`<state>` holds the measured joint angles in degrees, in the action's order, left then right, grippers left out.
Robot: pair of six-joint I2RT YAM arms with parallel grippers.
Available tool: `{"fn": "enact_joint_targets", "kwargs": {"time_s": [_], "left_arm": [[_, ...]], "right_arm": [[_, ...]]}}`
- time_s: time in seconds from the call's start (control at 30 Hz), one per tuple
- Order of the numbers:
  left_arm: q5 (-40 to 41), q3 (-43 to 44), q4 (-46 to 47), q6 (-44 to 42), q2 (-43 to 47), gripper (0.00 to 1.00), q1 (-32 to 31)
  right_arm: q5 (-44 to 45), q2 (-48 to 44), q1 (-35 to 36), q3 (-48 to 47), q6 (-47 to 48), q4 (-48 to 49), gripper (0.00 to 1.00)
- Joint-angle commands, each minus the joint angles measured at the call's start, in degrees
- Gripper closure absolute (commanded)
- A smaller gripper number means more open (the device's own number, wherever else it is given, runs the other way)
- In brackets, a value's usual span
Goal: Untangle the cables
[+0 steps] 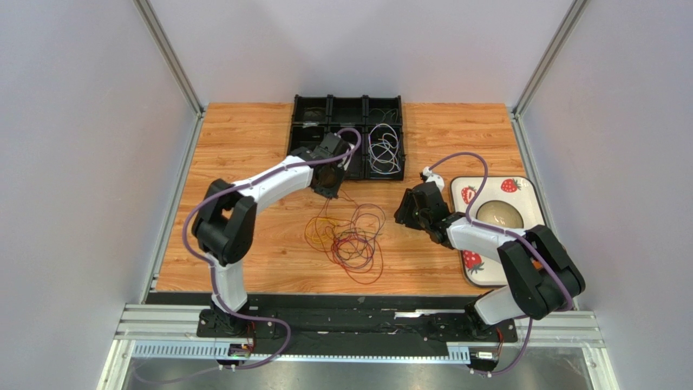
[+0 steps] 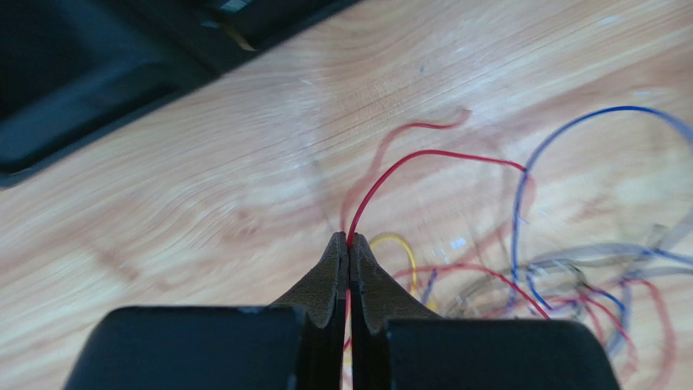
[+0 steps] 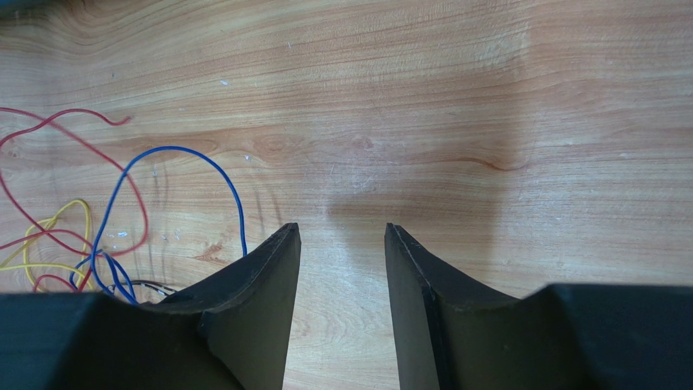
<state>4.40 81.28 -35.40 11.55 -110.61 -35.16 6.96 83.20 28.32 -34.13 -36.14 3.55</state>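
One red cable (image 2: 455, 154) pinched in the left gripper (image 2: 349, 238), right gripper (image 3: 342, 232) parted, holding nothing.

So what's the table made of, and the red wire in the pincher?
The table looks like wood or a wood-look sheet: orange-brown grain lines, smooth with a soft shine. The red cable seems to be wire in a smooth plastic coat: it bends in loose curves and keeps an even bright colour.

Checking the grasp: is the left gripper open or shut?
Shut. The left gripper has its jaws pressed together on a red cable.
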Motion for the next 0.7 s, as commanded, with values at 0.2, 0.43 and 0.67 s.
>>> {"fn": "enact_joint_targets", "kwargs": {"time_s": [0.2,0.43,0.67], "left_arm": [[12.4,19.5,-18.3,1.7,20.2,1.0,-4.0],[18.8,33.5,-25.3,1.9,24.7,1.0,-9.1],[15.7,43.2,-22.1,0.9,30.2,1.0,-11.0]], "right_arm": [[0.2,0.0,-0.2,-1.8,0.5,1.1,0.53],[0.2,0.0,-0.3,-1.8,0.5,1.1,0.53],[0.2,0.0,-0.2,-1.8,0.5,1.2,0.54]]}}
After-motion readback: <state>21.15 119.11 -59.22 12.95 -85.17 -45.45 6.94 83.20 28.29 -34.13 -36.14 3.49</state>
